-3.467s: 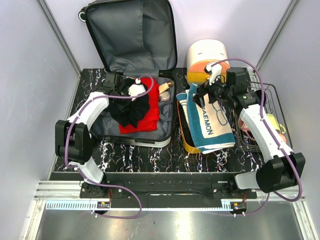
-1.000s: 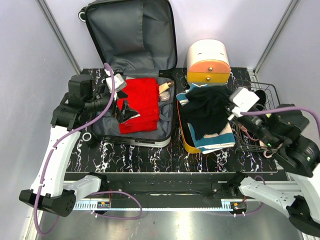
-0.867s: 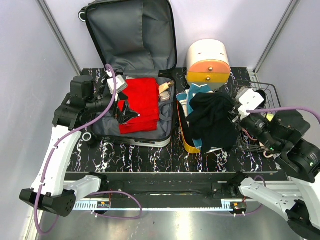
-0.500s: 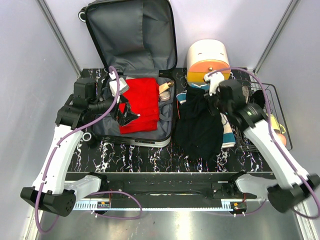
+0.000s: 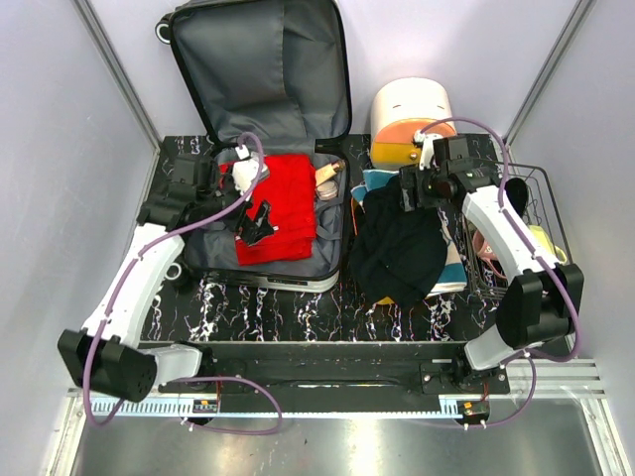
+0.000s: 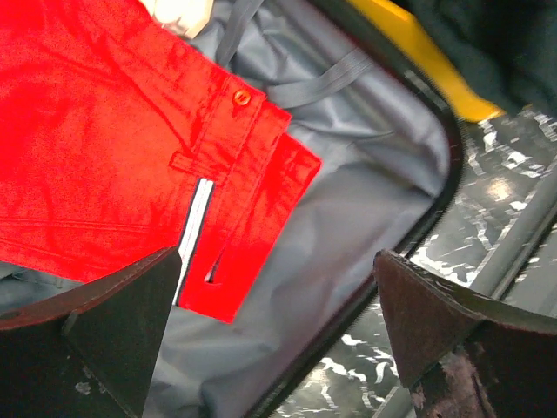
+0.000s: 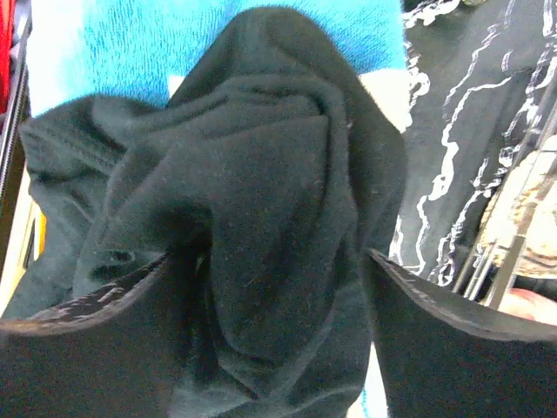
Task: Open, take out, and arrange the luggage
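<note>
The luggage (image 5: pixel 268 69) lies open at the back left, its lid leaning on the wall and its grey lining (image 6: pixel 348 200) showing. A folded red garment (image 5: pixel 288 203) (image 6: pixel 104 131) lies in its lower half. My left gripper (image 5: pixel 256 223) (image 6: pixel 277 287) hovers open over the garment's near corner and holds nothing. A crumpled black garment (image 5: pixel 402 248) (image 7: pixel 261 174) rests on a teal and white towel (image 5: pixel 451 266) (image 7: pixel 130 43). My right gripper (image 5: pixel 407 193) (image 7: pixel 268 261) stands open above it, a finger on each side of a raised fold.
The towel lies on an orange tray (image 5: pixel 380 297) (image 6: pixel 435 70) beside the luggage. A white-and-orange drawer box (image 5: pixel 409 114) stands behind it. A wire basket (image 5: pixel 536 218) with items sits at the right edge. A small tan item (image 5: pixel 327 178) lies in the luggage.
My right gripper swung the black garment over the tray and opened; the garment now lies on the towel. My left gripper rose and opened over the red garment.
</note>
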